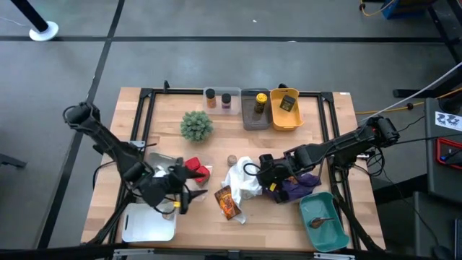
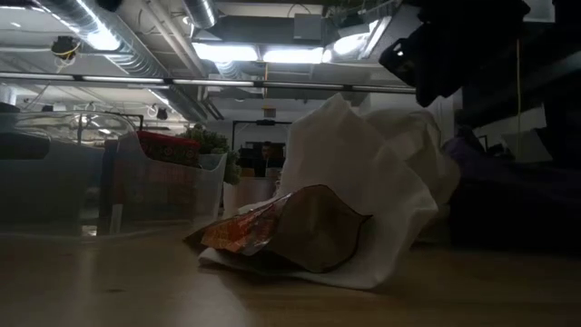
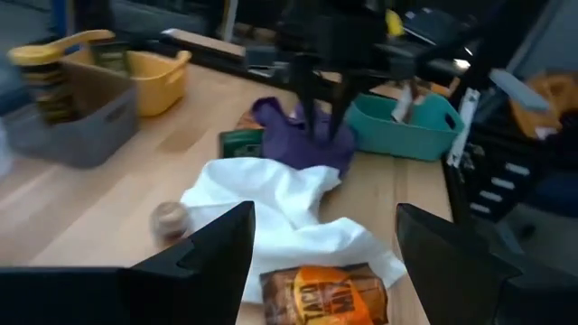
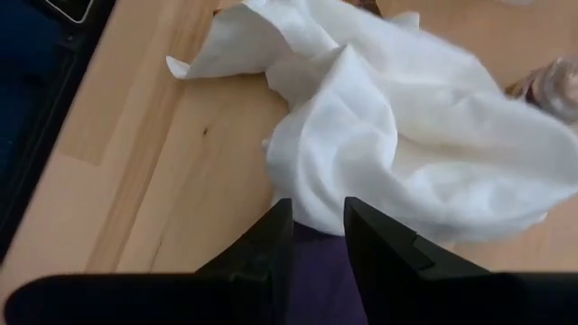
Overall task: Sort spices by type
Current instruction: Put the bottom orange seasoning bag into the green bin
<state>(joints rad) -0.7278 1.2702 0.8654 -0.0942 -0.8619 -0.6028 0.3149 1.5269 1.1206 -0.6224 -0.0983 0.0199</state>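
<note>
High view: my right gripper [image 1: 264,175] sits over the purple cloth [image 1: 299,186], beside the white cloth [image 1: 242,179], its fingers [image 4: 262,248] narrowly apart with nothing visibly clamped. My left gripper [image 1: 189,191] hovers at the near left with its fingers [image 3: 217,248] spread wide and empty. An orange-red foil packet [image 1: 227,201] lies just right of it, touching the white cloth.

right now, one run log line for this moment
left gripper: open, just left of taco packet | right gripper: narrow gap, holds nothing, over purple cloth beside white cloth
</note>
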